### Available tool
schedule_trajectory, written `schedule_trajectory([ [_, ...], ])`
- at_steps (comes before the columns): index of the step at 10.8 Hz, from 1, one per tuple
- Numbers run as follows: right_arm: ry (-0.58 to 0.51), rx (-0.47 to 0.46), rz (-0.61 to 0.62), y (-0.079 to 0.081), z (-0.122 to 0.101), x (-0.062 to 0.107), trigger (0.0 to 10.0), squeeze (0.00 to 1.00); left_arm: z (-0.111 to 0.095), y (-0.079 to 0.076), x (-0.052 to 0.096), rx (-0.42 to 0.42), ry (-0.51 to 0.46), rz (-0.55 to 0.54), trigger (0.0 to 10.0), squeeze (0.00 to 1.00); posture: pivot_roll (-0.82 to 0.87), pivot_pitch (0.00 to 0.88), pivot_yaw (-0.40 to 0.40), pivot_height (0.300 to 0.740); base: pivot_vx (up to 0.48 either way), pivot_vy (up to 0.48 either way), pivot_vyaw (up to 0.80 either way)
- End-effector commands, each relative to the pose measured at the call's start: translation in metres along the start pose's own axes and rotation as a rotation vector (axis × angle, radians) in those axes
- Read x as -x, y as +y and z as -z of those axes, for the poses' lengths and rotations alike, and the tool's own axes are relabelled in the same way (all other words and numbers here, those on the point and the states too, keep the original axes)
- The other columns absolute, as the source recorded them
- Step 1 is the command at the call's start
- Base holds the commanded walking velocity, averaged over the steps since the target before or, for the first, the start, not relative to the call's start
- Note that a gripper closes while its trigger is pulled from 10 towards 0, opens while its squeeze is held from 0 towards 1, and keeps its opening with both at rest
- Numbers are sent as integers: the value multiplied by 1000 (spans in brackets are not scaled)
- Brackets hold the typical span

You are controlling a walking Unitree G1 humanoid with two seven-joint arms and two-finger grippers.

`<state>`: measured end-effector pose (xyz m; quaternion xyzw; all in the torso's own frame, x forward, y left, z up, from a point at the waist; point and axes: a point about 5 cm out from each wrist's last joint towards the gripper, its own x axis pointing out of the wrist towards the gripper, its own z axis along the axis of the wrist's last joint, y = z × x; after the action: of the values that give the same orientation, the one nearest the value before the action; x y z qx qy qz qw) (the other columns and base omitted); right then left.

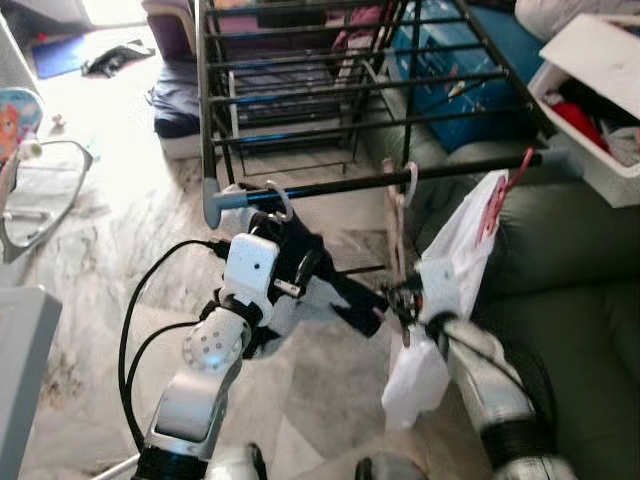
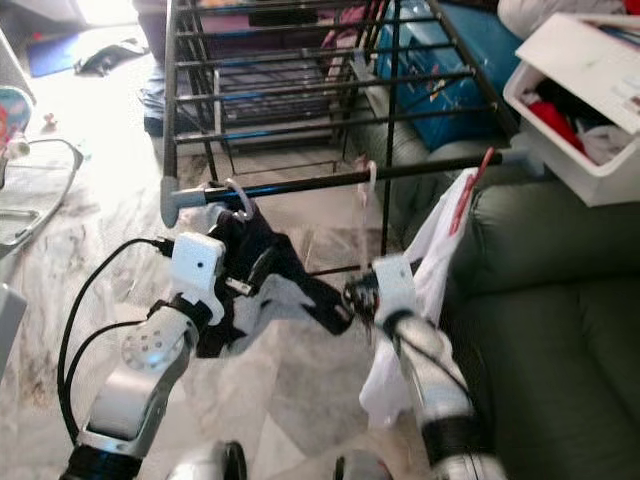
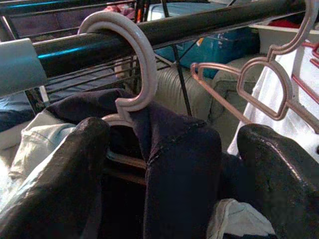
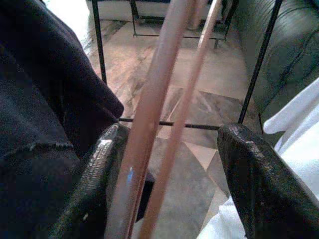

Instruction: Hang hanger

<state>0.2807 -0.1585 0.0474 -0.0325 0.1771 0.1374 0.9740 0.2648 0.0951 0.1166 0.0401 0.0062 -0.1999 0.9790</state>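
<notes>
While the white plastic hanger (image 1: 278, 200) carrying dark clothing hooks over the black metal rack rail (image 1: 340, 184) at frame centre, left gripper (image 3: 164, 174) sits open beneath, right gripper (image 4: 169, 169) open around a pink hanger (image 4: 159, 99); retreat looks next.

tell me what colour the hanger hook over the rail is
White hanger hook on the dark rail; clearest in left wrist view.

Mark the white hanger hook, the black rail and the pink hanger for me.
white hanger hook (image 3: 144, 55), left wrist view, on its curve over the rail
black rail (image 3: 209, 25), left wrist view, on its bare middle
pink hanger (image 4: 149, 114), right wrist view, on its thicker bar
</notes>
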Motion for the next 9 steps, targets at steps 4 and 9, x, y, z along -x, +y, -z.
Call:
schedule_trajectory([
  [4, -55, -8, 63, 0, -3, 15, 10000, 1000, 2, 2, -1, -22, 6, -13, 10000, 0, -76, 48, 6, 740, 0, 0, 0],
  [9, -25, -34, 86, 2, 4, 30, 10000, 1000, 2, 2, 1, -21, 11, -15, 10000, 0, -73, 49, 4, 740, 0, 0, 0],
])
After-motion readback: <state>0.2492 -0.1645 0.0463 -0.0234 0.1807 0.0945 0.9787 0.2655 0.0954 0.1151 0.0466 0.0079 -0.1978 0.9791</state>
